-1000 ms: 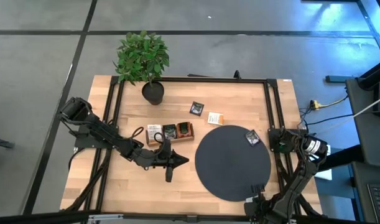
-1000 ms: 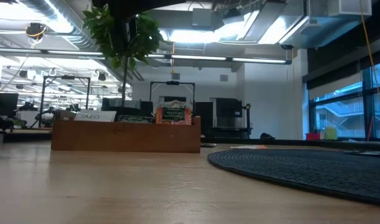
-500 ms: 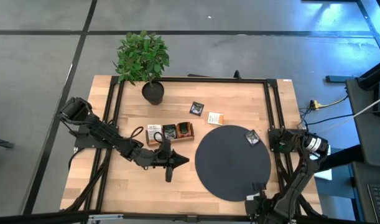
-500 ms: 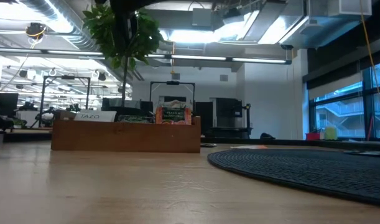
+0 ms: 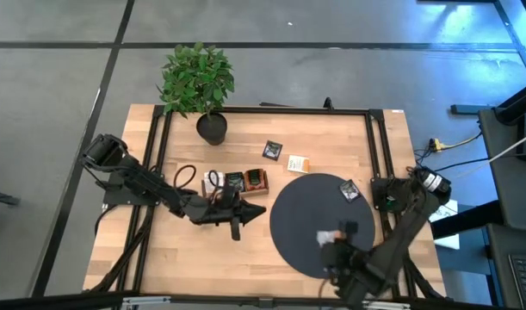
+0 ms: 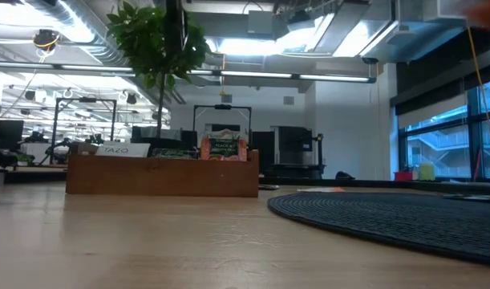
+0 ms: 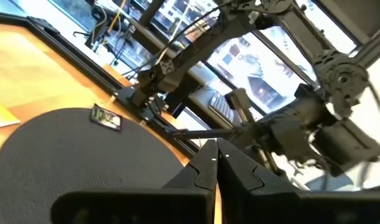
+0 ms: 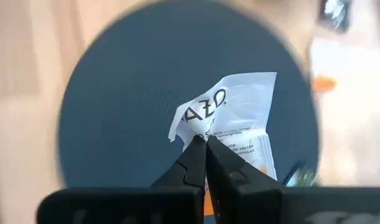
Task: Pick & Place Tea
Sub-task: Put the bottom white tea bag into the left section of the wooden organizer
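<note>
Right wrist view shows the right gripper (image 8: 205, 144) clamped on a white tea sachet (image 8: 239, 121) above the black mat (image 8: 115, 93) — carry step; next, hand over to the left gripper. Left gripper (image 5: 237, 231) closed, rising beside it.

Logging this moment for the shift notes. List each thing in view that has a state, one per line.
Right gripper: shut on a white tea bag, above the black mat.
Left gripper: shut, empty, beside the wooden tray.
Wooden tray: upright, tea bags standing inside.
Dark tea bag: lying flat on the mat's edge.
</note>
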`<state>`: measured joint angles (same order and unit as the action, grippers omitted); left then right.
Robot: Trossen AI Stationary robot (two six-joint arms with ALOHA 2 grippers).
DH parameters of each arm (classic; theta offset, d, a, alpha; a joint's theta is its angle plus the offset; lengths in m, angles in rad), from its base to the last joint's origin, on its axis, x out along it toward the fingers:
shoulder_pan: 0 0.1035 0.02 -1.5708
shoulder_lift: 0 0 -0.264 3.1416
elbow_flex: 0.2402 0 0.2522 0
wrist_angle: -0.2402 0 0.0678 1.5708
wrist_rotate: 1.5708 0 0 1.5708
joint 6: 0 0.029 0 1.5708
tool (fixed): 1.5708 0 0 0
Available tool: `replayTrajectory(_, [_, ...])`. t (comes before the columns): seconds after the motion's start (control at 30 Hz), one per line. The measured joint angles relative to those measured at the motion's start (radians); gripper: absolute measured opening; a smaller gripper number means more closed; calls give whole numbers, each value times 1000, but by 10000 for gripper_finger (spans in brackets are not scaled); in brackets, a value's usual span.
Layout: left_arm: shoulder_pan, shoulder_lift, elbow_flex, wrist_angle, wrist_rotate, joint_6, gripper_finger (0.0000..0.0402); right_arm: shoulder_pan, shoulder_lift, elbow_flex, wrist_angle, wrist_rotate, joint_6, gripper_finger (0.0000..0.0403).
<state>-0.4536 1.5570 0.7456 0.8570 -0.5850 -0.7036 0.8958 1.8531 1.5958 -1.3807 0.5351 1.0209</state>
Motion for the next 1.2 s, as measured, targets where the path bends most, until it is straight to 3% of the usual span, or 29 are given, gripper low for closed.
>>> replayTrajectory(0.2, [33, 0, 0, 0, 0, -13, 21, -158, 0, 3, 114, 50, -280, 11])
replayTrajectory(0.47, [80, 0, 0, -16, -2, -121, 90, -368, 0, 3, 226, -105, -483, 11])
replayTrajectory(0.8, [122, 0, 0, -72, -6, -139, 191, -470, -1, 98, 260, -112, -662, 11])
replayTrajectory(1.2, [144, 0, 0, -73, 45, -267, 207, -534, -2, 190, 235, -110, -766, 11])
